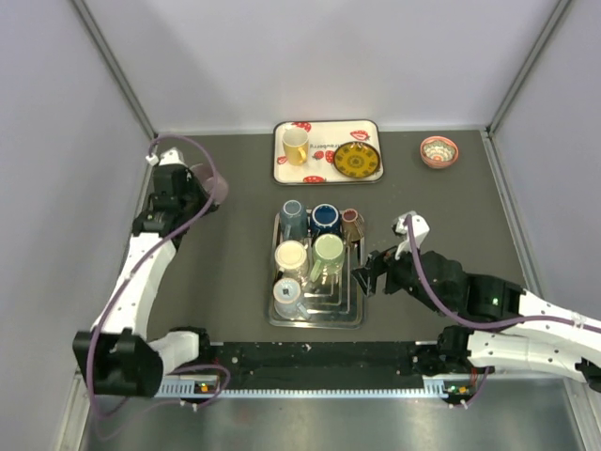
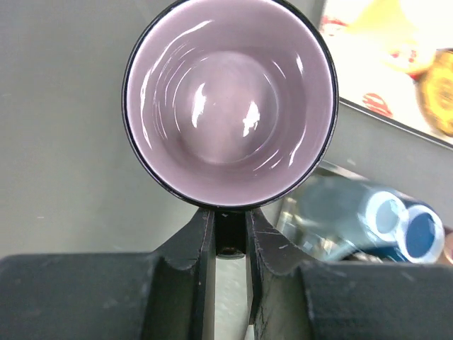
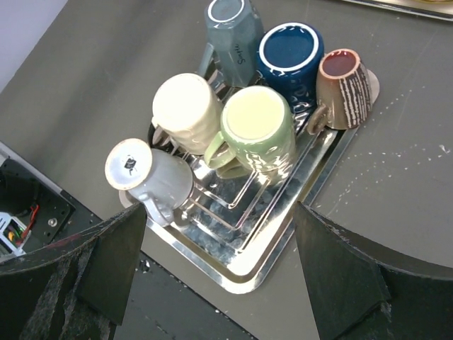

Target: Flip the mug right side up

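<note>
Left pincer [image 2: 230, 228] is clamped tight on the mauve mug [image 2: 230, 99] at ten o'clock, clear of the rack [image 1: 317, 318], likely for turning room; right pincer [image 3: 221, 219] gapes wide, empty

Left jaws clamped, right jaws spread wide

We see only the inside of the mug [image 2: 228, 99], its outer wall hidden behind its rim; right of the mug the blue mugs [image 2: 422, 234] blur and the tray [image 2: 354, 64] is cut off.
</note>
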